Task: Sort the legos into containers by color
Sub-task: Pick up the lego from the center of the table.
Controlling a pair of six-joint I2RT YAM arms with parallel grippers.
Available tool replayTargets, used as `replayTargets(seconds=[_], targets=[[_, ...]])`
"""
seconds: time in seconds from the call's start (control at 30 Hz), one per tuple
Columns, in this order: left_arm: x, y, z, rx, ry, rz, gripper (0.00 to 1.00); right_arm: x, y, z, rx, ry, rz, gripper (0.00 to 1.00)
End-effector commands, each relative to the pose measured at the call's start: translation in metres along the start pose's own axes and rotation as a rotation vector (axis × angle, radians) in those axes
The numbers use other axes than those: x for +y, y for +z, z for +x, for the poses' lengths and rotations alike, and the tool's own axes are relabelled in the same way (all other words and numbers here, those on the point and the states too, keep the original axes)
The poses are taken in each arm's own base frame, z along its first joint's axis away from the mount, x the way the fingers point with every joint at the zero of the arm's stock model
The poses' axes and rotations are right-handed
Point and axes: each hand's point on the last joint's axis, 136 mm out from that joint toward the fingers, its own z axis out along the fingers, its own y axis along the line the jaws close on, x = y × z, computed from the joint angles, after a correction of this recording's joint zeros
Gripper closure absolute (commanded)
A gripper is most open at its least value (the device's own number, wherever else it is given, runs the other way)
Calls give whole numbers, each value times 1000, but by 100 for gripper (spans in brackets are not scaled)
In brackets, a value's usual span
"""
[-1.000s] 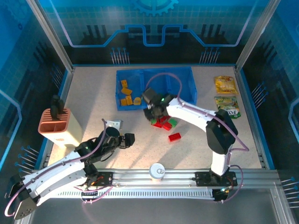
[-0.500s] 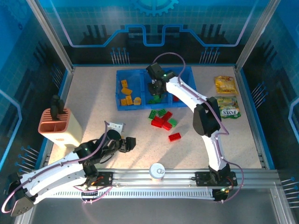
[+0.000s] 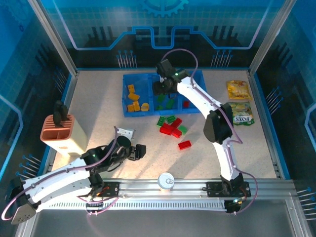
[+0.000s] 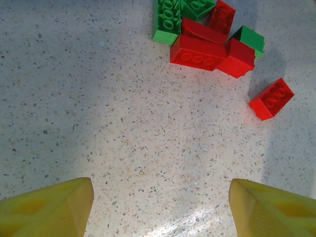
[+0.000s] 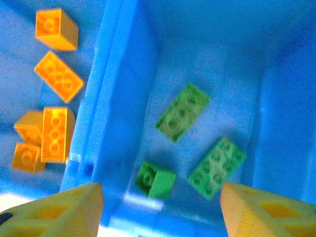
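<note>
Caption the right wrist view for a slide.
Open right gripper over a blue tray compartment with three green legos; yellow-orange legos lie in the next compartment.

The lettering on the green snack packet (image 3: 240, 114) is only partly readable.

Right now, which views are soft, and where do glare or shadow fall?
Right wrist: soft throughout, green studded plastic bricks hazy in the translucent blue plastic tray. Left wrist: crisp red studded bricks, glare streak on the speckled tabletop, shadow at far right. Top external: sharp, mild sheen at centre.
</note>
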Motion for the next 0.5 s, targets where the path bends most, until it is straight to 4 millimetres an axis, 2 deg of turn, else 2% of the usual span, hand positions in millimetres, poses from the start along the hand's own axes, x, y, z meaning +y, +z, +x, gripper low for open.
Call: replayTargets(seconds=[0.0, 0.17, 0.27, 0.47], targets=[[-17, 7, -17, -25, 30, 19, 24, 12, -45, 5, -94, 13, -88, 36], [-20, 32, -32, -3, 8, -36, 24, 0, -71, 51, -143, 19, -135, 36], [-23, 49, -47, 28, -14, -56, 24, -20, -83, 75, -129, 14, -106, 36], [-19, 96, -69, 104, 14, -126, 26, -43, -114, 115, -157, 35, -108, 36]])
